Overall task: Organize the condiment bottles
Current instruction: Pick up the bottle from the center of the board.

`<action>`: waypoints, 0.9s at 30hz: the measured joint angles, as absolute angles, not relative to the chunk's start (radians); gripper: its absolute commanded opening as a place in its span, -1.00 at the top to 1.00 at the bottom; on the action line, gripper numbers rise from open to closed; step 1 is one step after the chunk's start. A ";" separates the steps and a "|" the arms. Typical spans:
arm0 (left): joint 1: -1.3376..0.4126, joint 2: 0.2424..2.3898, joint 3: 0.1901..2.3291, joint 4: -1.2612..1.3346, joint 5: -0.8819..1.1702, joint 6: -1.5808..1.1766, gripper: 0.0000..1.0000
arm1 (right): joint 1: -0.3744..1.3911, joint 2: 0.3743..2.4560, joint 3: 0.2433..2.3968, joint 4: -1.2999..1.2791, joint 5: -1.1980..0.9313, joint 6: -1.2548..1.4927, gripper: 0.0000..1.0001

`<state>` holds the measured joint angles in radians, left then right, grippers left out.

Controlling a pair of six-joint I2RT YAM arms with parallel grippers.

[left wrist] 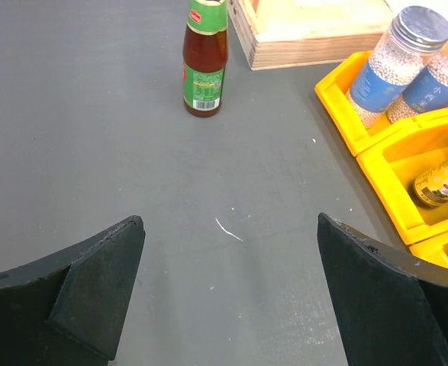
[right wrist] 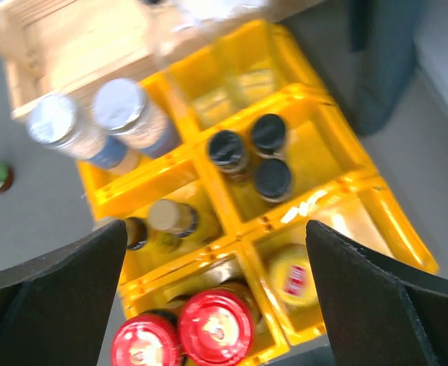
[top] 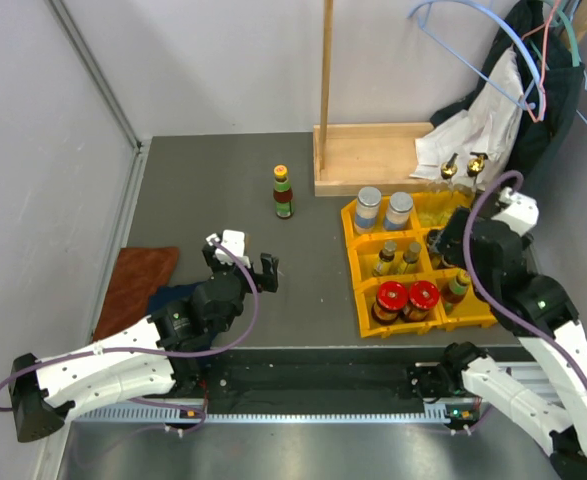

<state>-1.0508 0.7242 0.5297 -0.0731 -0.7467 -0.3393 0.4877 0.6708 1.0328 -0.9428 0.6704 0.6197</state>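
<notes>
Bin (top: pixel 361 300) holds most bottles (top: pixel 406 298); 1 lone bottle (top: pixel 283 192) waits on table (top: pixel 203 190). Left end effector (left wrist: pixel 231 229), right end effector (right wrist: pixel 216 229): wide, empty.

A lone sauce bottle (top: pixel 283 192) stands upright on the grey table (top: pixel 313 290), well apart from the yellow bin (top: pixel 403 327). In the bin, silver-lidded jars (top: pixel 369 208) and red-lidded jars (top: pixel 392 298) fill separate compartments. The left gripper (top: pixel 243 266) hovers with its jaws apart near a brown cloth (top: pixel 138 285). The right gripper (top: pixel 441 245) hangs over the bin.
</notes>
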 measured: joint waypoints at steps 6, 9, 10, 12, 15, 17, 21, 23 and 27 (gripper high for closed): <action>-1.050 0.737 0.530 -0.076 -0.777 -0.368 -0.98 | 0.500 0.839 1.085 -0.800 0.459 0.505 -0.80; -1.040 0.778 0.535 -0.100 -0.786 -0.408 -0.98 | 0.571 0.951 1.112 -0.723 0.421 0.454 -0.82; -1.039 0.791 0.536 -0.107 -0.787 -0.420 -0.98 | 0.610 0.993 1.126 -0.698 0.416 0.430 -0.82; -1.026 0.816 0.537 -0.122 -0.781 -0.448 -0.98 | 0.681 1.065 1.163 -0.656 0.413 0.386 -0.85; -0.995 0.848 0.537 -0.145 -0.762 -0.490 -0.98 | 0.755 1.191 1.248 -0.571 0.391 0.314 -0.90; -0.968 0.861 0.537 -0.153 -0.744 -0.513 -0.98 | 0.771 1.264 1.299 -0.509 0.358 0.276 -0.95; -0.911 0.863 0.537 -0.163 -0.695 -0.546 -0.98 | 0.771 1.403 1.409 -0.428 0.275 0.216 -0.98; -0.888 0.859 0.537 -0.169 -0.674 -0.556 -0.98 | 0.772 1.478 1.466 -0.385 0.231 0.189 -0.97; -0.864 0.832 0.533 -0.184 -0.648 -0.569 -0.98 | 0.772 1.620 1.571 -0.346 0.171 0.146 -0.97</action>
<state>-0.8639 0.8318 0.5331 -0.1844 -0.6476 -0.5690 0.7723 1.6196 1.5707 -0.3462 0.1715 0.1459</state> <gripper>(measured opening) 0.990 0.987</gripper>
